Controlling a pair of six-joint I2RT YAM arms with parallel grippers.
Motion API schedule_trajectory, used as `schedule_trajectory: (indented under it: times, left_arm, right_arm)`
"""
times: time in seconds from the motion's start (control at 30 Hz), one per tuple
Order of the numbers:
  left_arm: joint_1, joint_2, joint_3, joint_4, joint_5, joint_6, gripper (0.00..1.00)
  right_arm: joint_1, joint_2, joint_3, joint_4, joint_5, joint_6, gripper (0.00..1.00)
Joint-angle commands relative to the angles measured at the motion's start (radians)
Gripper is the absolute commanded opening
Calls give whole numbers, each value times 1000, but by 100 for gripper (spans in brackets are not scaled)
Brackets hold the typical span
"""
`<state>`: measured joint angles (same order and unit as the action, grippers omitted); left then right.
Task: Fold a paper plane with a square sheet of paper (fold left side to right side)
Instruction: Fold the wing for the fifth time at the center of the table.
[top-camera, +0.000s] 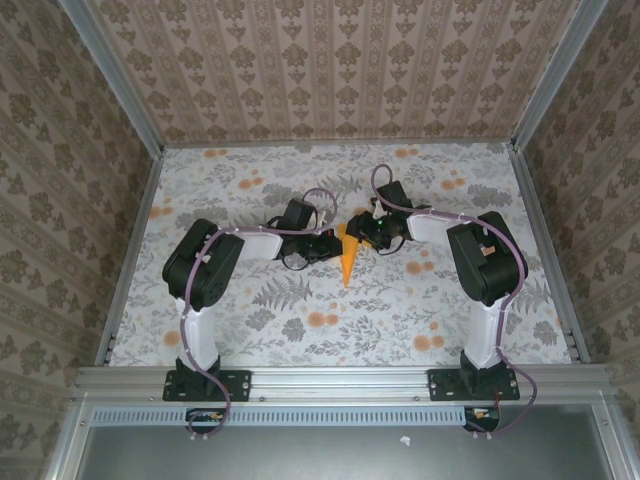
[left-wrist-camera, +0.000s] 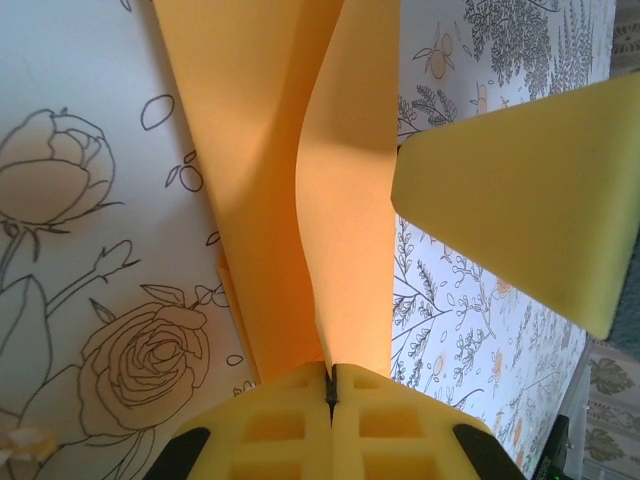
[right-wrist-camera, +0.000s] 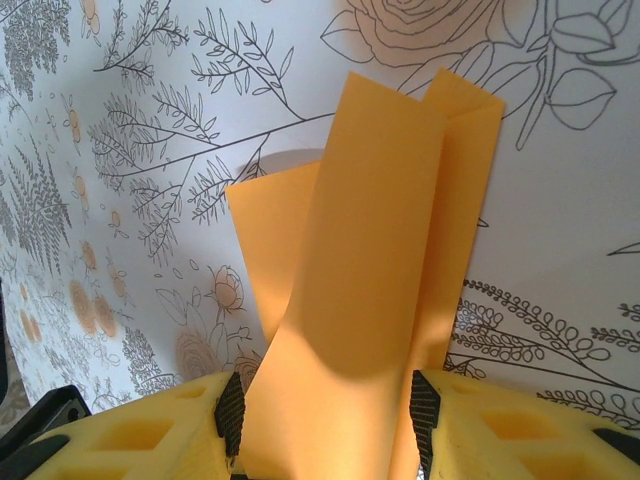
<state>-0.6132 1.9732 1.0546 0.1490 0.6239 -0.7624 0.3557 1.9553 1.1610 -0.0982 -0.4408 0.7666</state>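
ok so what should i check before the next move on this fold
1. Left gripper clamped on the raised flap: ok, jaws shut on its edge.
2. Right gripper holding the flap: cannot tell, its fingers stand apart with the flap between them.
3. Orange paper resting on the cloth: cannot tell, lower layers do not lie flat.
4. Flap undamaged: ok, it is curved but shows no tear.
5. Edges lined up for the crease: cannot tell, the flap is lifted.
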Motion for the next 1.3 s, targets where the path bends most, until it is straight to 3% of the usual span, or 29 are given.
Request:
schedule_trajectory:
  times: [0.0,0.43,1.27]
  left_arm:
    - [7,18,22,-22,-6,24,0]
    - [7,13,26,-18,-9,32,0]
    - [10,40,38,-47,-32,51,0]
  right_arm:
    - [-3,7,27,-20,6,12,51]
    - [11,72,81,-152,34,-22,51]
    - [17,70,86,-170,34,-39,52]
